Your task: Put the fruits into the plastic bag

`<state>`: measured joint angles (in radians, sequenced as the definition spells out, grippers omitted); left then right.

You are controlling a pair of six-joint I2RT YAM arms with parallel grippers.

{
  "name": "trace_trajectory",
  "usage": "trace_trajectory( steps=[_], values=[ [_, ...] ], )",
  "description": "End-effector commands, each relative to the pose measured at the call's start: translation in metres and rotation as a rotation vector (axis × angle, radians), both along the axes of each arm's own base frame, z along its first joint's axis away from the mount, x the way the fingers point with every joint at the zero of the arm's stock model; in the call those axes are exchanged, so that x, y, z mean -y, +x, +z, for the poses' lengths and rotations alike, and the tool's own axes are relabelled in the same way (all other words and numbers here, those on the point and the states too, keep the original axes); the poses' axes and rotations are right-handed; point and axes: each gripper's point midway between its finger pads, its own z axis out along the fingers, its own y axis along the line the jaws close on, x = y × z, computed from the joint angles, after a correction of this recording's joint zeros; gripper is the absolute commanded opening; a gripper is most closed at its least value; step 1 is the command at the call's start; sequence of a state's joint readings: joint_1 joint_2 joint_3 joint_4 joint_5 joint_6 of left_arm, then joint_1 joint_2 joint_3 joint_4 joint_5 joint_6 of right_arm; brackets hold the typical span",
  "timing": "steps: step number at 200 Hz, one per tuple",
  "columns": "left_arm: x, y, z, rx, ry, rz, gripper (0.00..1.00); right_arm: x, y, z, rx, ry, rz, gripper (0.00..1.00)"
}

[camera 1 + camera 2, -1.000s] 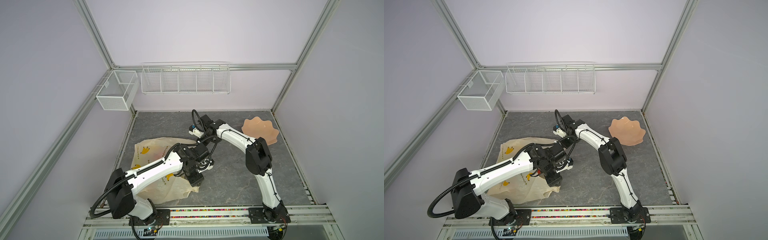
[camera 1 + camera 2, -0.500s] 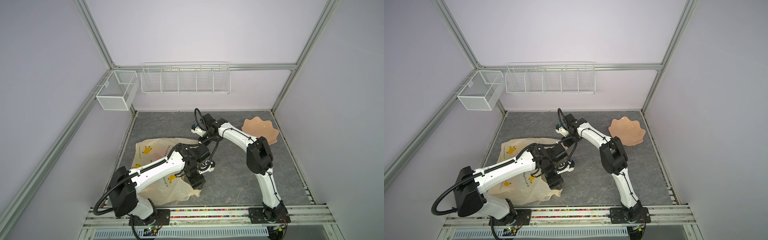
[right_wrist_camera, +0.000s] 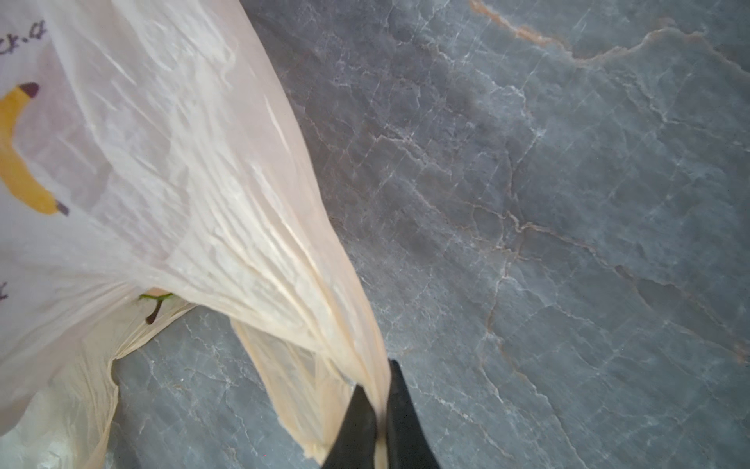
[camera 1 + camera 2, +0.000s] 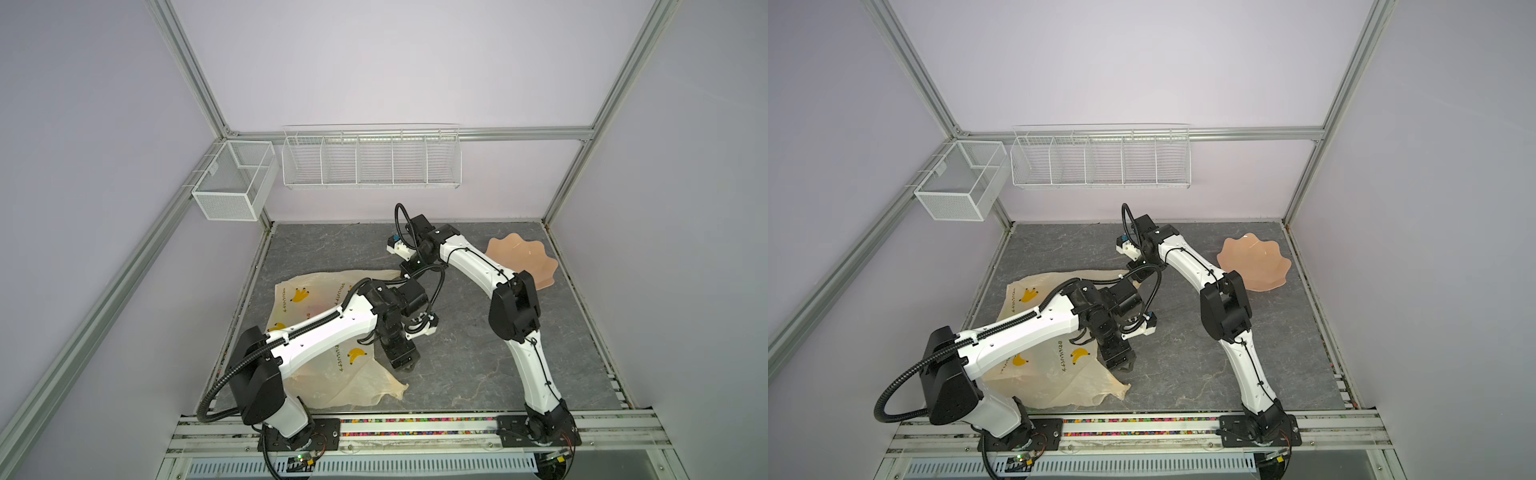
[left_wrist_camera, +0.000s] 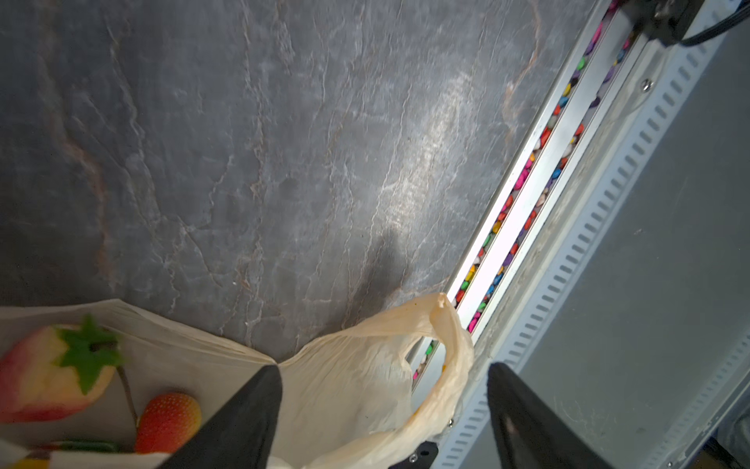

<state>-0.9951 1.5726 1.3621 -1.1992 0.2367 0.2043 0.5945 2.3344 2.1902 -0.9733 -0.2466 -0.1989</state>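
Note:
The cream plastic bag [image 4: 316, 297] [image 4: 1034, 291] with yellow banana prints lies on the left of the grey table. My right gripper [image 3: 377, 392] is shut on the bag's far rim and holds it up, at the back middle in both top views [image 4: 405, 270]. My left gripper [image 5: 383, 390] is open above the bag's near handle loop [image 5: 446, 345], close to the front rail [image 4: 405, 365]. Inside the bag's mouth lie a pale pink fruit with a green leaf cap [image 5: 44, 377] and a red strawberry [image 5: 168, 420]. The other fruits are hidden.
A peach scalloped bowl [image 4: 528, 259] [image 4: 1258, 262] sits at the back right. White wire baskets [image 4: 370, 160] hang on the back wall and a mesh box on the left wall. The metal front rail [image 5: 523, 178] holds coloured beads.
My left gripper has opened wide and shifted a little to the right. The right gripper stays clamped on the bag rim and has drifted slightly toward the back.

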Motion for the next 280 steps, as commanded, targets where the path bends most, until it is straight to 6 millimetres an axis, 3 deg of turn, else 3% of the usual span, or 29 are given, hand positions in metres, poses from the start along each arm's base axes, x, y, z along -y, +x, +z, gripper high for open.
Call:
trace_trajectory(
  steps=[1, 84, 121, 180, 215, 280],
  values=[
    [0.006, 0.010, 0.011, 0.049, -0.019, -0.019, 0.81, 0.015, 0.014, 0.004, -0.002, -0.009, -0.024, 0.07],
    [0.000, 0.020, 0.000, 0.060, 0.029, -0.042, 0.81, -0.008, 0.053, 0.035, 0.079, 0.111, -0.081, 0.07],
    [0.010, 0.022, -0.009, 0.033, 0.044, -0.070, 0.82, -0.012, 0.045, 0.027, 0.035, 0.117, -0.078, 0.07],
    [0.027, -0.003, -0.014, -0.046, -0.025, -0.197, 0.83, -0.006, 0.039, 0.024, 0.020, 0.093, -0.070, 0.07],
    [0.025, -0.014, -0.019, -0.082, -0.028, -0.226, 0.83, -0.004, 0.039, 0.024, 0.018, 0.090, -0.071, 0.07],
    [0.010, -0.018, -0.052, -0.087, 0.100, -0.229, 0.77, -0.005, 0.038, 0.029, 0.016, 0.106, -0.074, 0.07]
  ],
)
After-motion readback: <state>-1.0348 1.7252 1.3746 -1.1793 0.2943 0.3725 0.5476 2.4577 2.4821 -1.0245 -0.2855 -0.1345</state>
